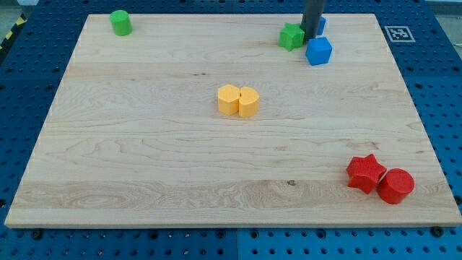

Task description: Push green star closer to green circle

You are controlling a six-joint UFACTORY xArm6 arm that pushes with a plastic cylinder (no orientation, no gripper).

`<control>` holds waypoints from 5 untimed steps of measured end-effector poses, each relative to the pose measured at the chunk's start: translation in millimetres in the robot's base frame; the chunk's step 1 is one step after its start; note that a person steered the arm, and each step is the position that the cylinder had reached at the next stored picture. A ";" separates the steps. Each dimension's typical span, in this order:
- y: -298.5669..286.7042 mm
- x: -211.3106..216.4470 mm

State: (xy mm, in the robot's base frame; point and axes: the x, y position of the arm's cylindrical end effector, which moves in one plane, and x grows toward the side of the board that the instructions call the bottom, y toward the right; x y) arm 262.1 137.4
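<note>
Sitting nearest, at the view's bottom right corner of the wooden board [144, 173], are two red blocks: a red star [366, 172] and, touching it on the view's right, a red cylinder [395, 185]. Both lie close to the board's bottom edge.

Farther up, a little left of the board's middle, stand two yellow blocks side by side and touching: a yellow hexagon-like block [229, 99] on the left and a yellow heart-like block [248, 102] on the right.

Farther still, near the view's top right, a blue cube [318, 51] sits just below and to the right of my rod. The green star [291, 36] lies just to the left of that cube, close to the board's top edge. My tip [312, 36] comes down right beside the green star, on its right side, seemingly touching it, between the star and the blue cube. A sliver of another blue block [322, 24] shows behind the rod; its shape cannot be made out.

At the far top left corner stands the green circle [120, 22], well apart from the green star, over half the board's width away.

I carry no jaws, only the straight dark rod, so nothing is gripped.
</note>
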 end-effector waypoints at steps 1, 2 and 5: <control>-15.2 2.0; -26.8 9.7; -74.6 22.8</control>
State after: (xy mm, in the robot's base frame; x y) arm 284.9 62.8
